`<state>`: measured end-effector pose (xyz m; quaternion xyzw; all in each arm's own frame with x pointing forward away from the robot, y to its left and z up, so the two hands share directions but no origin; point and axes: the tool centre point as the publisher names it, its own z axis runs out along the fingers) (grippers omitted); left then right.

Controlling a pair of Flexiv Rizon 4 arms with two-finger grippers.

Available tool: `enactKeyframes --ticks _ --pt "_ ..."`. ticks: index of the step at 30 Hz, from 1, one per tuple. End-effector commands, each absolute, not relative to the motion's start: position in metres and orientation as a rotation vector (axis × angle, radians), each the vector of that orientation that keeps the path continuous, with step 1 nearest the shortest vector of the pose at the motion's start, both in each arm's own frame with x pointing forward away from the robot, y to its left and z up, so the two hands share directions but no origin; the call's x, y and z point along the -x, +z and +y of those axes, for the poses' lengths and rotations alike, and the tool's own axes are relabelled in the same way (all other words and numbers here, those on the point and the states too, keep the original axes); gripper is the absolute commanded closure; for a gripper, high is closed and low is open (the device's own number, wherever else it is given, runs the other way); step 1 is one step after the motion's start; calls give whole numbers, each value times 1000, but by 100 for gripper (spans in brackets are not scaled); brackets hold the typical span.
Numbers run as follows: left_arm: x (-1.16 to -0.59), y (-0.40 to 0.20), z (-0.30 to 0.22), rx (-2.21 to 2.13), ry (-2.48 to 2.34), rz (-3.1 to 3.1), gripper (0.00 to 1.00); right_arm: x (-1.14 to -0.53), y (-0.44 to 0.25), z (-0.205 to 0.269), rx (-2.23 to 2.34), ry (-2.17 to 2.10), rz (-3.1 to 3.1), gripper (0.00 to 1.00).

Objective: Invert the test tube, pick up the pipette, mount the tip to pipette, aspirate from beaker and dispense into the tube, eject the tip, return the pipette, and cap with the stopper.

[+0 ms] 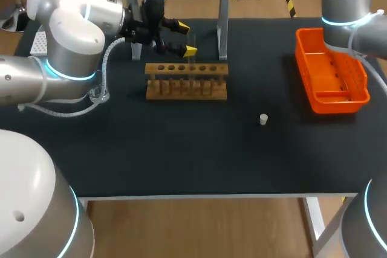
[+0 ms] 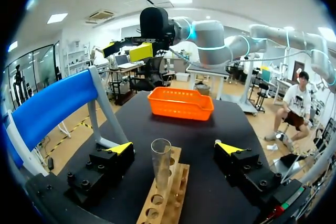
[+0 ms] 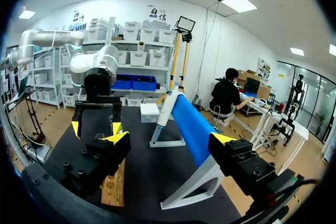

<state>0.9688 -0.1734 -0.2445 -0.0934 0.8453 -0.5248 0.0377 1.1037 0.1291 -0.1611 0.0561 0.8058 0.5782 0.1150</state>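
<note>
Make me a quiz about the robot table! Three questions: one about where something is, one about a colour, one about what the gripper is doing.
1. The test tube stands in the wooden rack. The left gripper is:
A. shut on it
B. open, a finger on each side
C. far away from it

2. What colour is the basket?
A. orange
B. green
C. purple

3. Where is the small white stopper?
A. in the basket
B. in the rack
C. on the table, apart from both

Answers:
1 B: both yellow tips stand clear of the tube.
2 A: its walls are bright orange.
3 C: it sits alone on the dark top.
</note>
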Motion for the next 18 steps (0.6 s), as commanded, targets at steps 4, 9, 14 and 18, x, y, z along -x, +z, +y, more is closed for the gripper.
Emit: enactKeyframes --ticks 4,9,14,18 --pt "-969 -246 -175 254 -1629 2574 0 -1105 -161 128 -161 1696 2366 0" --pt "-974 -255 -186 229 -1624 2582 0 -1105 -161 128 -161 1696 2366 0" --pt "-976 -262 -192 199 -1631 2598 0 -1105 -161 128 -161 1696 2366 0" --pt "-976 -269 -195 195 -1618 2617 0 -1105 -161 128 -161 1696 2366 0"
